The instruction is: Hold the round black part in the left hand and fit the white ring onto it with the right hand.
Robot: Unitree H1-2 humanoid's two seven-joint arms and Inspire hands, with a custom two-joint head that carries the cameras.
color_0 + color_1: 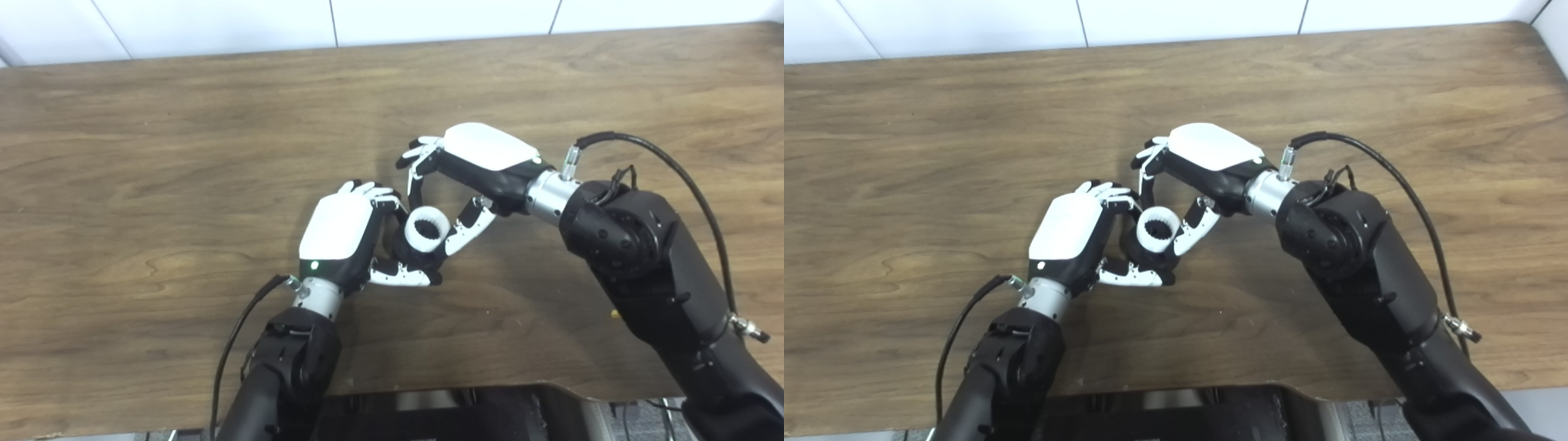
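My left hand [342,236] is shut on the round black part [405,250] and holds it just above the wooden table [184,153], near the middle. The white ring [411,225] sits on top of the black part, with its dark toothed hole facing up. My right hand [484,153] reaches in from the right. Its thumb [467,228] touches the ring's right side and its fingers [418,184] curl down at the ring's far left side, pinching it. The scene also shows in the right eye view, with the ring [1145,228] between both hands.
A black cable [674,168] loops over my right wrist. Another cable [245,318] hangs from my left wrist. The table's front edge has a cut-out [441,392] by my body. A white wall [245,24] runs behind the table.
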